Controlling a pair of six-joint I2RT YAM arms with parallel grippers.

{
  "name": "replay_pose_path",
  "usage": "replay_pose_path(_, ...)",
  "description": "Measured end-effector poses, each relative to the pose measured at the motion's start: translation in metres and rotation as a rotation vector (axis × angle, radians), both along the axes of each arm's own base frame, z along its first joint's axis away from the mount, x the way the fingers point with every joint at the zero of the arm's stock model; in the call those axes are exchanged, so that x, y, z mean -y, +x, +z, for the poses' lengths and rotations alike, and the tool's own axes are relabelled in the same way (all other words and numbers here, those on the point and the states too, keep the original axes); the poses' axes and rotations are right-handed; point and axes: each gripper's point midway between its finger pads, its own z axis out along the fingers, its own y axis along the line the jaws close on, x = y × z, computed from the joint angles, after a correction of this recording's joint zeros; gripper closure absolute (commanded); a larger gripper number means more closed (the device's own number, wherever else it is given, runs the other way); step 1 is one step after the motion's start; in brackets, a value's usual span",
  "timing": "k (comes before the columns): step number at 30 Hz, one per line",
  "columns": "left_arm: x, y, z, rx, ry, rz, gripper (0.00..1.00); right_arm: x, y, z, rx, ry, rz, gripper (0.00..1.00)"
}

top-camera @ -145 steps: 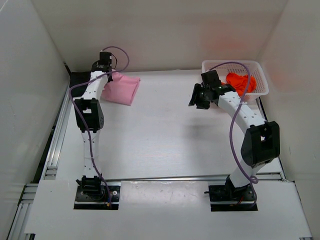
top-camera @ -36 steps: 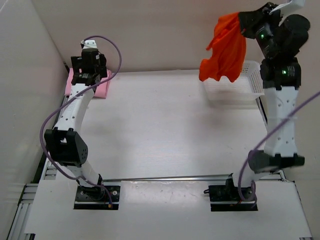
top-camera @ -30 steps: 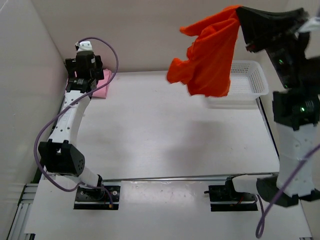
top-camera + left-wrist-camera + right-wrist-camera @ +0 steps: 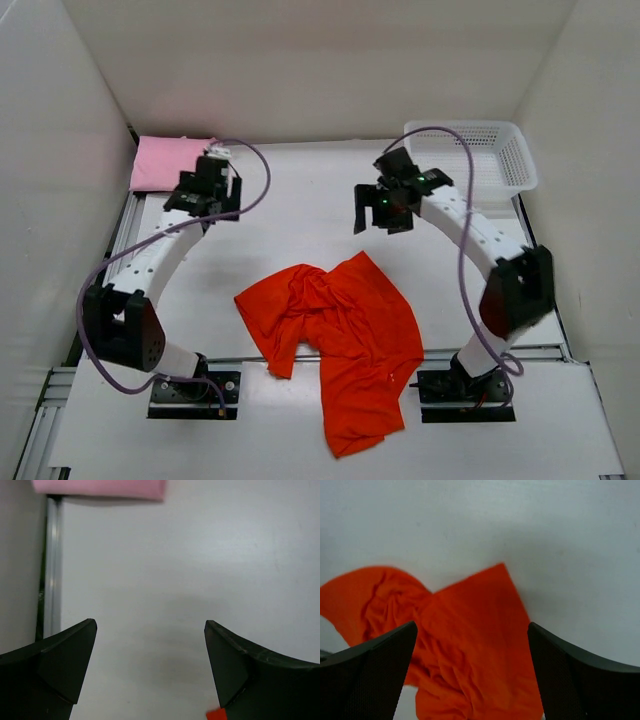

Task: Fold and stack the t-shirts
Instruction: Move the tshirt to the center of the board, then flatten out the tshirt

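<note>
My right gripper (image 4: 385, 212) hangs over the middle of the worktop (image 4: 300, 215), its fingers spread wide with nothing between them. Nearer to me lies the orange t-shirt (image 4: 340, 350), crumpled and unfolded, one end bunched up on the worktop and the other spilling over its near edge. My left gripper (image 4: 207, 190) is also wide apart and empty, above bare worktop towards the far left corner. Just beyond it, the pink t-shirt (image 4: 168, 162) lies folded flat in that corner, near the back wall. The white mesh basket (image 4: 520, 165) sits in the far right corner, well apart from both shirts.
</note>
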Motion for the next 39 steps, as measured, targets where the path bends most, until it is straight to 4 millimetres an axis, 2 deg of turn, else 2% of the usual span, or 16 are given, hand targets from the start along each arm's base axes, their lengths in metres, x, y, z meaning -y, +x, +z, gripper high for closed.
replay_pose_path(3, 0.034, -0.026, -0.045, -0.134, 0.013, -0.112, 0.0, 0.022, -0.019, 0.02, 0.064, 0.018, -0.013, 0.06)
replay_pose_path(5, 0.052, -0.047, -0.076, -0.235, 0.034, -0.184, 0.0, 0.034, -0.024, 0.015, 0.07, 0.002, -0.03, 0.06)
replay_pose_path(10, 0.085, -0.093, -0.138, -0.457, 0.082, -0.332, 0.0, 0.05, -0.05, -0.059, -0.091, -0.113, -0.039, 0.06)
replay_pose_path(12, 0.093, -0.109, -0.148, -0.517, 0.08, -0.378, 0.0, 0.055, -0.063, -0.086, -0.164, -0.163, -0.043, 0.06)
replay_pose_path(16, 0.118, -0.128, -0.154, -0.566, 0.046, -0.477, 0.0, 0.057, -0.073, -0.11, -0.213, -0.198, -0.063, 0.1)
replay_pose_path(20, 0.134, -0.146, -0.176, -0.654, 0.053, -0.542, 0.22, 0.057, -0.068, -0.126, -0.236, -0.222, -0.09, 0.44)
replay_pose_path(21, 0.133, -0.151, -0.185, -0.691, 0.059, -0.541, 0.37, 0.055, -0.066, -0.126, -0.233, -0.216, -0.092, 0.49)
replay_pose_path(22, 0.135, -0.152, -0.188, -0.712, 0.052, -0.542, 0.45, 0.054, -0.065, -0.126, -0.237, -0.214, -0.093, 0.57)
replay_pose_path(23, 0.136, -0.151, -0.188, -0.712, 0.046, -0.541, 0.52, 0.052, -0.064, -0.126, -0.237, -0.208, -0.096, 0.78)
replay_pose_path(25, 0.135, -0.151, -0.19, -0.724, 0.039, -0.535, 0.75, 0.045, -0.06, -0.126, -0.245, -0.189, -0.096, 0.95)
replay_pose_path(26, 0.132, -0.15, -0.191, -0.728, 0.037, -0.525, 0.75, 0.041, -0.058, -0.126, -0.247, -0.176, -0.097, 1.0)
replay_pose_path(29, 0.114, -0.138, -0.189, -0.724, 0.046, -0.46, 0.72, 0.034, -0.049, -0.124, -0.236, -0.164, -0.099, 1.0)
replay_pose_path(30, 0.107, -0.133, -0.188, -0.718, 0.046, -0.43, 0.64, 0.034, -0.047, -0.124, -0.226, -0.168, -0.103, 1.0)
replay_pose_path(33, 0.077, -0.11, -0.179, -0.679, 0.054, -0.318, 0.24, 0.046, -0.037, -0.122, -0.204, -0.189, -0.154, 1.0)
replay_pose_path(36, 0.056, -0.084, -0.159, -0.598, 0.071, -0.224, 0.19, 0.073, -0.024, -0.115, -0.187, -0.207, -0.236, 1.0)
replay_pose_path(39, 0.06, -0.072, -0.135, -0.506, 0.067, -0.228, 0.21, 0.093, -0.015, -0.106, -0.156, -0.22, -0.271, 0.85)
